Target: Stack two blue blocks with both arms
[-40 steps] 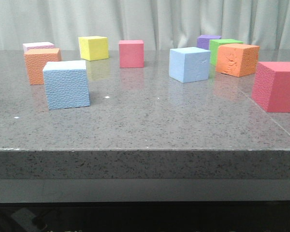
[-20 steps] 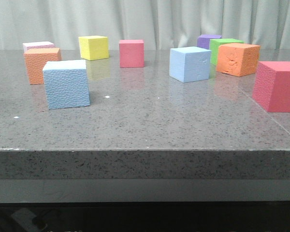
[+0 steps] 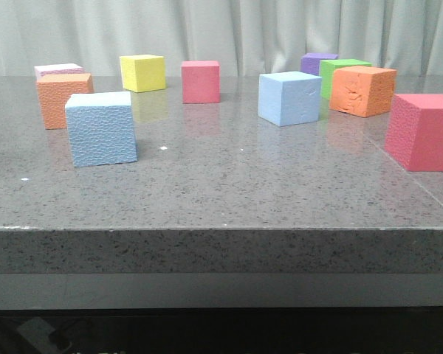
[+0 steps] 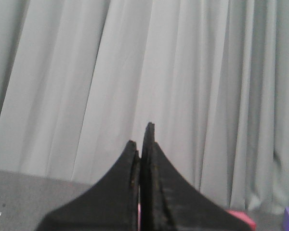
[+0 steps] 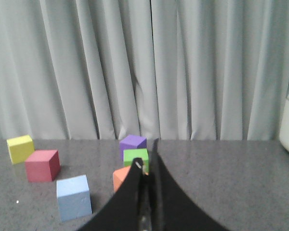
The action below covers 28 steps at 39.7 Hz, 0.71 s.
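two blue blocks apart on the table, both grippers closed and empty

front view: the grey speckled table (image 3: 221, 192) fills the middle of the frame. the pebbled blue block (image 3: 101, 128) sits at left of centre, nearest the front edge on that side. the smoother blue block (image 3: 289, 98) sits right of centre, farther back, with small dents on its facing side. the two stand well apart, each flat on the table, nothing on top of either. an orange cube (image 3: 62, 99) stands just behind and left of the pebbled block, with a pale pink cube (image 3: 57, 70) behind it. a yellow cube (image 3: 142, 72) and a red cube (image 3: 201, 81) sit in the upper middle. at upper right are a purple cube (image 3: 318, 63), a green cube (image 3: 341, 72) and a second orange cube (image 3: 362, 91). a large red cube (image 3: 424, 130) stands at the right edge. no arm shows in this view.

left wrist view: the left gripper (image 4: 143, 159) rises from the bottom centre, fingers pressed together, holding nothing, against a grey curtain (image 4: 144, 72).

right wrist view: the right gripper (image 5: 145, 183) stands at bottom centre, fingers together, holding nothing. the smoother blue block (image 5: 74, 197) lies at lower left, apart from the fingers.
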Each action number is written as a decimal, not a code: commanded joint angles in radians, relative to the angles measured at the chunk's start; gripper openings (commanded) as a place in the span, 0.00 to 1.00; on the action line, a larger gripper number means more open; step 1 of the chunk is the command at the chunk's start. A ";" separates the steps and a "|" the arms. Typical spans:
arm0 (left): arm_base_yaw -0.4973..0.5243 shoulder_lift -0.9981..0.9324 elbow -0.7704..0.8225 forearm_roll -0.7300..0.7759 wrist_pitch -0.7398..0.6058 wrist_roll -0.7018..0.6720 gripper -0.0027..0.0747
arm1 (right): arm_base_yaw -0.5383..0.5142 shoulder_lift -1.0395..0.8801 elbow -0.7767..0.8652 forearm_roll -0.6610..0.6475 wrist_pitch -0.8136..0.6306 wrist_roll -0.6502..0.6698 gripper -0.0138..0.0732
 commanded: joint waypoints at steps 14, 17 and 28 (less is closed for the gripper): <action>0.002 0.466 -0.341 0.017 0.267 -0.004 0.01 | -0.006 0.253 -0.232 0.002 0.181 -0.007 0.08; 0.002 0.501 -0.354 0.017 0.257 -0.004 0.01 | -0.006 0.254 -0.232 0.002 0.175 -0.007 0.08; 0.002 0.556 -0.354 0.017 0.194 -0.004 0.01 | -0.006 0.254 -0.232 0.001 0.129 -0.007 0.10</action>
